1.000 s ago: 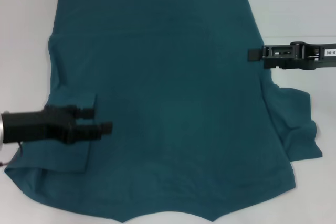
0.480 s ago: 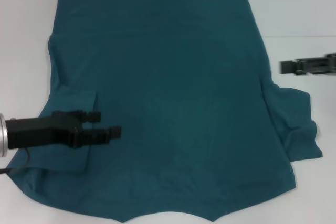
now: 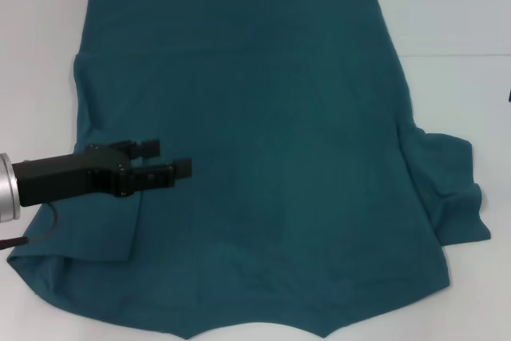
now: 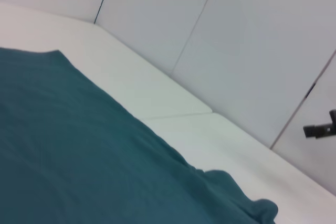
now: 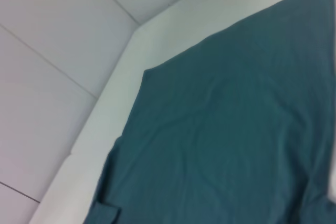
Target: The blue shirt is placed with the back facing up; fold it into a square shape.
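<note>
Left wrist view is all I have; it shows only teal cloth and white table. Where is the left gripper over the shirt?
Observer: The left gripper hovers over the left side of the dark teal-blue cotton T-shirt, fingers apart.
Operator: Is the left sleeve folded in?
Observer: Yes, the left sleeve lies folded onto the body.
Operator: Does the right gripper touch the cloth?
Observer: No, the right gripper is off the cloth, beyond its right side.

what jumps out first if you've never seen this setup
The blue shirt fills nearly the whole white table, plain side up, its left sleeve already folded inward. The left gripper reaches in over that folded sleeve, jaws apart. The right sleeve lies spread out.
</note>
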Controlling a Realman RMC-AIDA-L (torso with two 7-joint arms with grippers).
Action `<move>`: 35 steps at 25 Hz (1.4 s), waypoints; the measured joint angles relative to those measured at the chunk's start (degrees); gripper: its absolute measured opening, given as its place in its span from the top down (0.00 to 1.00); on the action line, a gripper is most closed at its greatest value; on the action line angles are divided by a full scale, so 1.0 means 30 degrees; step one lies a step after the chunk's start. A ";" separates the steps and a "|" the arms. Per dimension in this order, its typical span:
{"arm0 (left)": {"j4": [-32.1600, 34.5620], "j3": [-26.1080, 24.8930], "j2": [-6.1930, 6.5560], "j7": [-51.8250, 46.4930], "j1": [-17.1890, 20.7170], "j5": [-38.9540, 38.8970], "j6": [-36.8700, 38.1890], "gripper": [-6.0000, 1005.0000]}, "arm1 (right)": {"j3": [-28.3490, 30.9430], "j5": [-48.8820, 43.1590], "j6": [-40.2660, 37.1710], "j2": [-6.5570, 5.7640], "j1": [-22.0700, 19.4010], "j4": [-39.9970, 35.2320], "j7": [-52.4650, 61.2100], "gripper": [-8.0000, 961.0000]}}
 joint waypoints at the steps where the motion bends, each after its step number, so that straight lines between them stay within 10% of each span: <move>1: 0.0000 -0.0013 0.0000 0.0008 -0.0001 -0.0136 -0.0051 0.10 | -0.0085 -0.0318 0.0004 -0.0068 0.0024 0.0041 0.0053 0.02; 12: -0.0182 0.0004 -0.0001 0.0051 -0.0159 -0.0246 -0.0346 0.10 | -0.0533 -0.5611 0.1264 -0.0227 0.1104 0.0184 0.3311 0.02; 35: -0.0419 0.0003 -0.0031 0.0045 -0.0154 -0.0747 -0.0454 0.10 | -0.2119 -0.5906 0.4235 0.0172 0.2045 0.4275 0.1450 0.02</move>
